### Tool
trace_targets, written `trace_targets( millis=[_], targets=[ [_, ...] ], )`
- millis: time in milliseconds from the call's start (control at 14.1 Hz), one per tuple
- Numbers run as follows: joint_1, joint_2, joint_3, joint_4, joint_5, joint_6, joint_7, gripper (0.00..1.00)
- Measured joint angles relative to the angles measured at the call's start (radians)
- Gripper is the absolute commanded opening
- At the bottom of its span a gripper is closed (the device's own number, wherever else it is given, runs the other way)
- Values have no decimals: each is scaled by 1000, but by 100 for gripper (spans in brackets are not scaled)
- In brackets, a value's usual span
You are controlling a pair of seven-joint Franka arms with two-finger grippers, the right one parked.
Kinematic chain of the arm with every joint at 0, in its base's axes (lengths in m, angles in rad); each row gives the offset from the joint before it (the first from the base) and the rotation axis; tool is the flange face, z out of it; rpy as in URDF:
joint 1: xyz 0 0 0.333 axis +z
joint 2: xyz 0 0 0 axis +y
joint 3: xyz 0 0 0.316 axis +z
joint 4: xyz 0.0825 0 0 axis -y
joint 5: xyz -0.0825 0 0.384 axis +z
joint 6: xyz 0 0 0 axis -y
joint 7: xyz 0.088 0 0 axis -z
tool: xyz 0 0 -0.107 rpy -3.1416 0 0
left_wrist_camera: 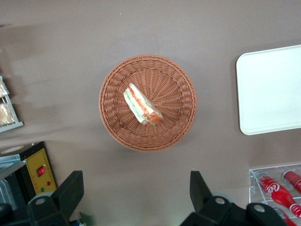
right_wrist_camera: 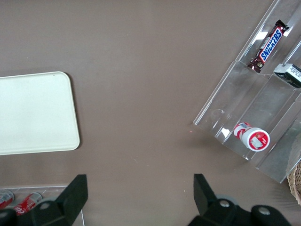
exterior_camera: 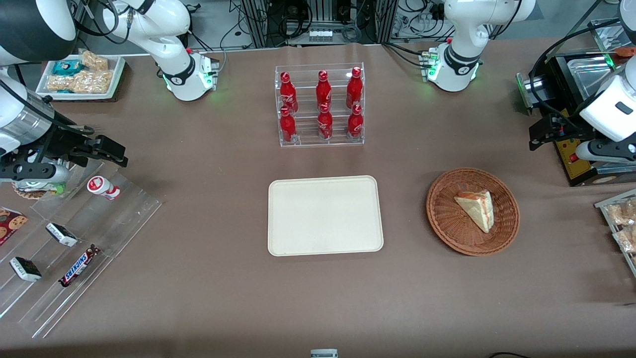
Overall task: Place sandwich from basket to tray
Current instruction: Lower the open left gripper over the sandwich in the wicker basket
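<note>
The sandwich [exterior_camera: 477, 209], a pale wedge in clear wrap, lies in the round reddish-brown wicker basket [exterior_camera: 442, 219] on the brown table. In the left wrist view its red and green filling side [left_wrist_camera: 142, 105] faces up inside the basket [left_wrist_camera: 117, 122]. The cream tray [exterior_camera: 323, 216] lies flat and bare beside the basket, toward the parked arm's end; part of it shows in the left wrist view [left_wrist_camera: 273, 89]. My left gripper [exterior_camera: 539, 134] hangs above the table, farther from the front camera than the basket. It is open and empty [left_wrist_camera: 136, 188].
A clear acrylic rack of red cola bottles [exterior_camera: 320, 107] stands farther back than the tray. A black box with a yellow panel [exterior_camera: 571, 149] sits under the working arm. A tray of snack packs [exterior_camera: 621, 219] lies at the working arm's end. Stepped acrylic shelves [exterior_camera: 74, 238] lie at the parked arm's end.
</note>
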Motion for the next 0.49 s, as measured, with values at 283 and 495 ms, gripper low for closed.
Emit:
trace_targets(
  millis=[283, 495],
  targets=[
    [0, 2, 0, 0, -4, -3, -20, 100],
    [0, 5, 1, 0, -4, -13, -25, 100]
  ],
)
